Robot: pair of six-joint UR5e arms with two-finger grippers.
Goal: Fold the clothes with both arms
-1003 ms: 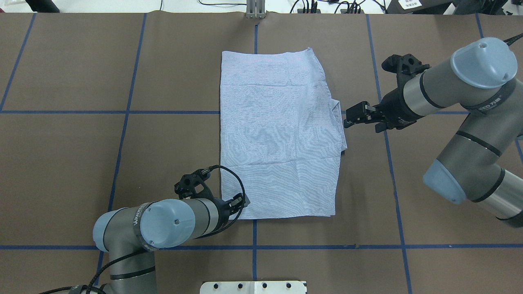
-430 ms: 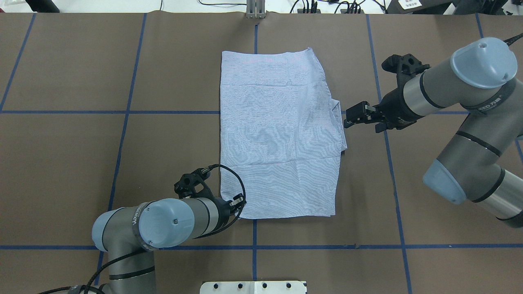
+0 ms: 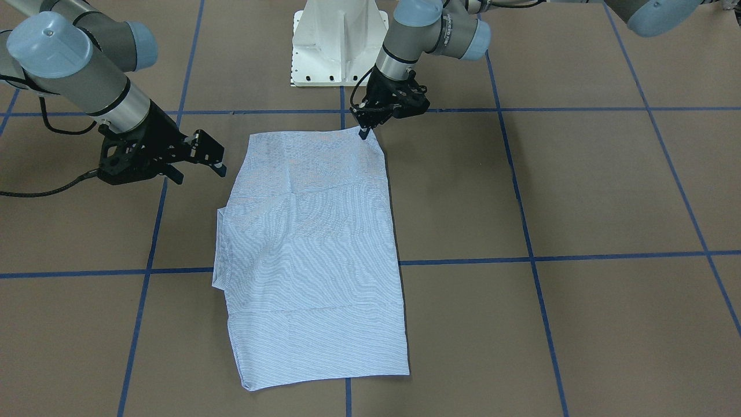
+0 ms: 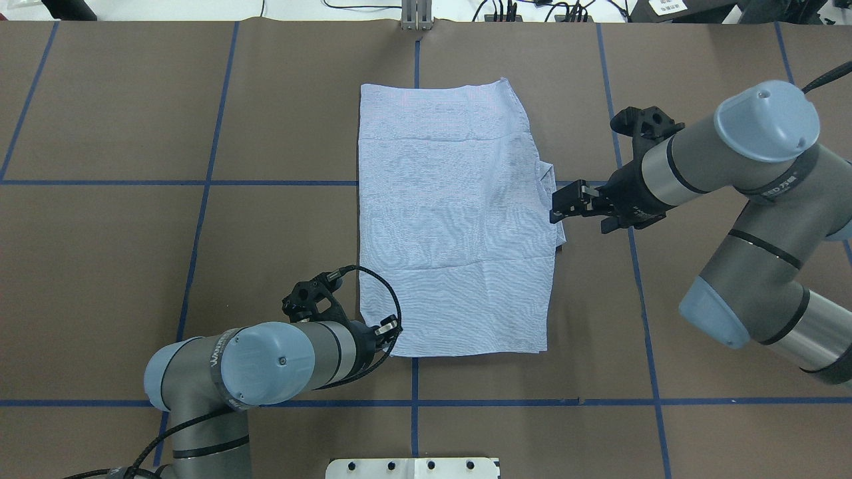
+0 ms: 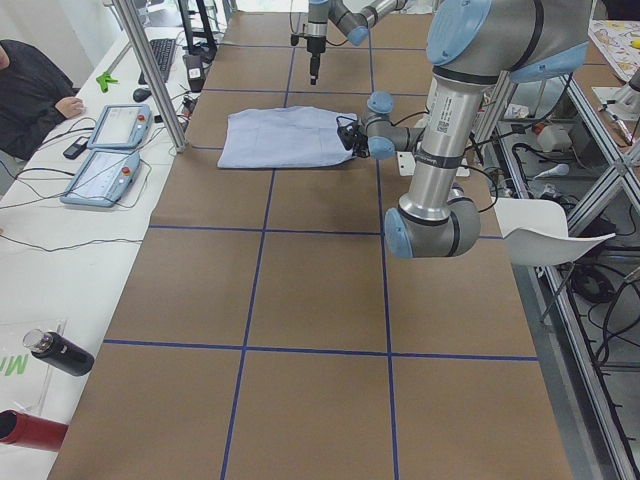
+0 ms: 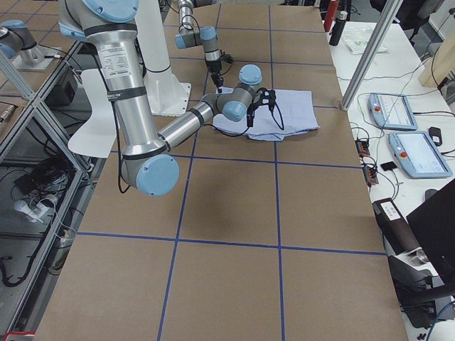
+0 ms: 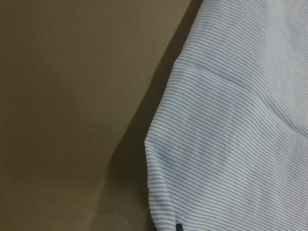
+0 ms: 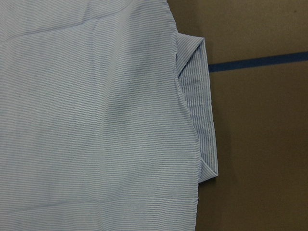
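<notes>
Striped shirt [image 4: 452, 219] is needing deep, even pinches, left hand [image 4: 394, 329] at its corner, grip unclear, right hand [image 4: 558, 205] hovering open beside it.

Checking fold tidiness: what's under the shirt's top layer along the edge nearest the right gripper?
From under the shirt a folded strip of the same fabric pokes out onto the table. How far it runs underneath is covered.

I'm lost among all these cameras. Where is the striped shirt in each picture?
Front-facing: shirt lies centre, slightly left.
Overhead: centre, slightly right.
Exterior left: small, upper middle.
Exterior right: small, upper middle.
Left wrist: fills the right side.
Right wrist: fills the left and middle.
Shared landmark: blue tape lines crossing under it.
</notes>
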